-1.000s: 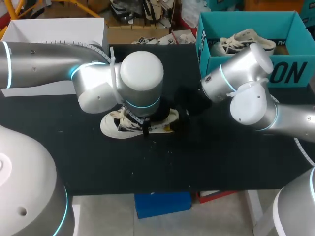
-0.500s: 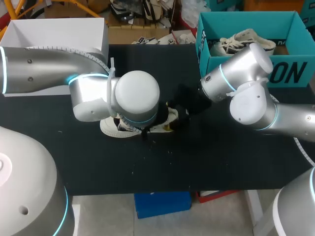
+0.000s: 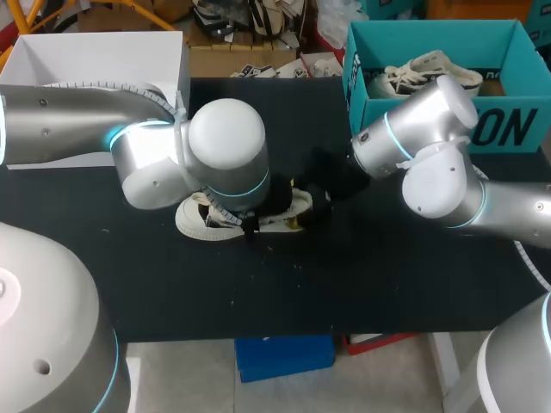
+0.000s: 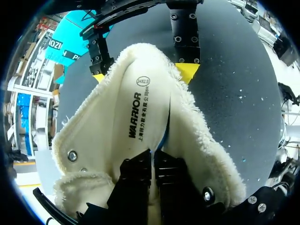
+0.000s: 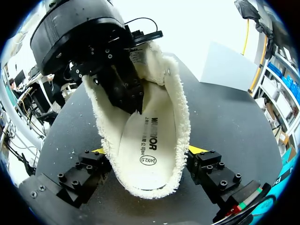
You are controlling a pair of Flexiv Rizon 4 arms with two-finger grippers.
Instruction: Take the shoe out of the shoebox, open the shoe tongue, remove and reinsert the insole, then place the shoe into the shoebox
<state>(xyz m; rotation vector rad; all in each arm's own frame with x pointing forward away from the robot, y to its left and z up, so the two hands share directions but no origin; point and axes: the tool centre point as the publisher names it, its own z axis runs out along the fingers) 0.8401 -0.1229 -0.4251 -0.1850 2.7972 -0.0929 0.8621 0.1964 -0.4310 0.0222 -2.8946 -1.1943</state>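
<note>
Right wrist view: on the table (image 3: 362, 275), the right tool (image 5: 147, 151) clamps the heel of the shoe (image 5: 173, 108) while the left tool (image 4: 152, 154), nearly closed, pinches the insole (image 4: 140, 103) inside.

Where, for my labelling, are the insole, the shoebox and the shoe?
insole (image 4: 139, 112): left wrist view, its printed middle.
shoebox (image 3: 504, 129): head view, its front wall.
shoe (image 3: 191, 221): head view, its toe.

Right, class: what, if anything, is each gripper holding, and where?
The right gripper holds the shoe by its heel, one finger each side. The left gripper is shut inside the shoe at the insole; whether it pinches it cannot be told.
</note>
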